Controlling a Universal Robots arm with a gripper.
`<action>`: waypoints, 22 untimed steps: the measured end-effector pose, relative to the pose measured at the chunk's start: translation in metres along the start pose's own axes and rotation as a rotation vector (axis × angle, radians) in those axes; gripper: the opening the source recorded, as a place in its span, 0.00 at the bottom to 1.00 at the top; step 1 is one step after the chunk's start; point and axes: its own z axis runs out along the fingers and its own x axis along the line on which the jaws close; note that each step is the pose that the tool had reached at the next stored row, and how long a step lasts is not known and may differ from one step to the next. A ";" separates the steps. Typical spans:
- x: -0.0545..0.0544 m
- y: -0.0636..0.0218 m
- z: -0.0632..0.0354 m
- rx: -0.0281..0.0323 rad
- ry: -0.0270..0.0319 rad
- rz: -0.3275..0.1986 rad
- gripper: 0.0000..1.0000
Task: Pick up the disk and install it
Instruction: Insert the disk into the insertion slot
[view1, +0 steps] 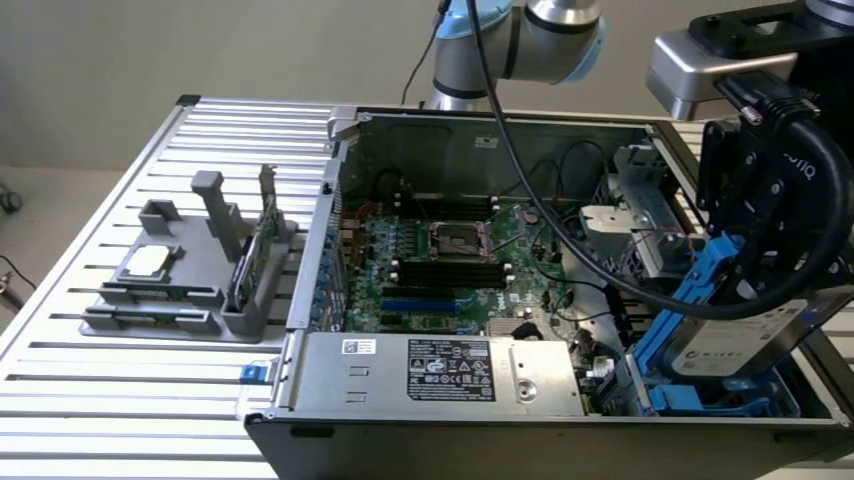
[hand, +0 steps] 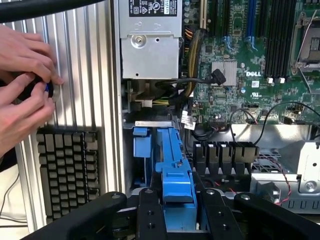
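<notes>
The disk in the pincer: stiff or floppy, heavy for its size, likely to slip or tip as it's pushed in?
Likely stiff: the disk is a flat, metal-looking slab in a blue frame. Probably dense for its size, so it may sag in the pincer, which holds it tilted. The smooth plastic frame could slip.

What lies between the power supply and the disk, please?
Black and yellow cables run between the power supply and the disk; the wrist view shows them.
</notes>
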 end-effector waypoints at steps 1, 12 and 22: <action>0.000 0.0001 0.0008 0.0014 -0.0003 -0.001 0.33; -0.002 0.0005 0.0037 0.0034 -0.0004 -0.003 0.41; -0.003 -0.0018 0.0089 0.0034 0.0047 -0.003 0.25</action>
